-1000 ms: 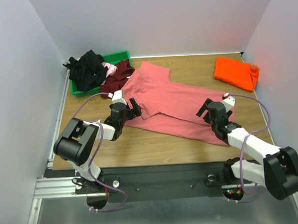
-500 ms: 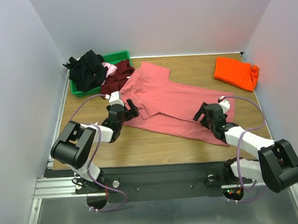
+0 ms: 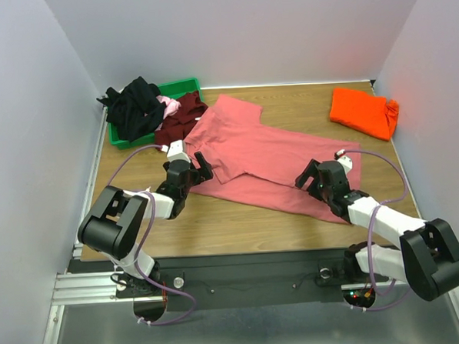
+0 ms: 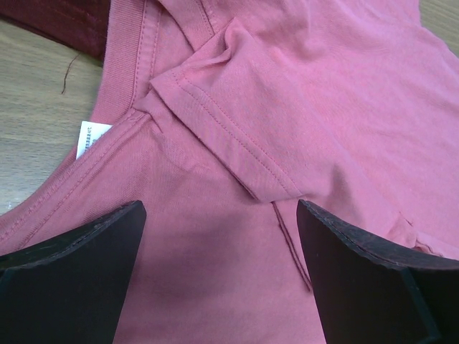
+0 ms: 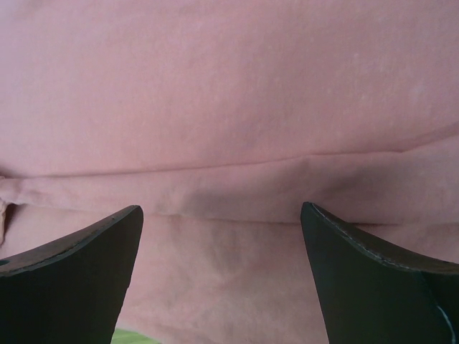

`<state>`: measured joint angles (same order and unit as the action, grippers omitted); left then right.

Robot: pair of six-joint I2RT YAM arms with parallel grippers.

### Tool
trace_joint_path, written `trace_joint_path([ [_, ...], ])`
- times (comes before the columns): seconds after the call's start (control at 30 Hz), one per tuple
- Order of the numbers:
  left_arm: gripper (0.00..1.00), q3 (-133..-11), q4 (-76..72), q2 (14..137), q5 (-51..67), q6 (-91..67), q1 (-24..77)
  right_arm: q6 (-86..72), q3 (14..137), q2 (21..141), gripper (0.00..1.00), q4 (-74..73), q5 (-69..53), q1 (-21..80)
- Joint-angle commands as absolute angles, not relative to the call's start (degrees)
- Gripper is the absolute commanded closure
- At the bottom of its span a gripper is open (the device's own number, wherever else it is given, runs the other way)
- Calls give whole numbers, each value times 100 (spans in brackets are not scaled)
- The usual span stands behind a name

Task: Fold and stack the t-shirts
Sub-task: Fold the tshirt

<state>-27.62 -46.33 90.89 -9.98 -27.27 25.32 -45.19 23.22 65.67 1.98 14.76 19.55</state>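
Found spread flat just right of the green bin (image 3: 180, 88): the salmon-pink t-shirt (image 3: 267, 151), soft, light, limp; probably best pinched at shoulder seam and hem edge; hovering low over it, left gripper (image 3: 201, 166) and right gripper (image 3: 309, 175) both gaping wide, holding nothing.

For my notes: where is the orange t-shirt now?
In the top view, the orange t-shirt lies far right on the table, apart from the salmon-pink t-shirt.

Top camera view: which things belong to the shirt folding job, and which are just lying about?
Job: salmon-pink t-shirt, orange t-shirt, maroon t-shirt, black t-shirt, light pink t-shirt, left gripper and right gripper, both open.
Lying about: green bin, wooden table.
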Motion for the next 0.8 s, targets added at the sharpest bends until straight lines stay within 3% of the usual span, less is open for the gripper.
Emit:
trace_joint_path([
  [0.0, 2, -2751, -4729, 8974, -1081, -2619, 2496, -4658, 2224, 6512, 3, 360, 1195, 1934],
  [0.23, 1, -2751, -4720, 8982, -1063, -2619, 2487, -4684, 2267, 6724, 2, 360, 1327, 1934],
  [0.77, 1, -2733, -4729, 9017, -932, -2619, 2435, -4061, 3243, 7462, 0, 404, 2979, 1934],
])
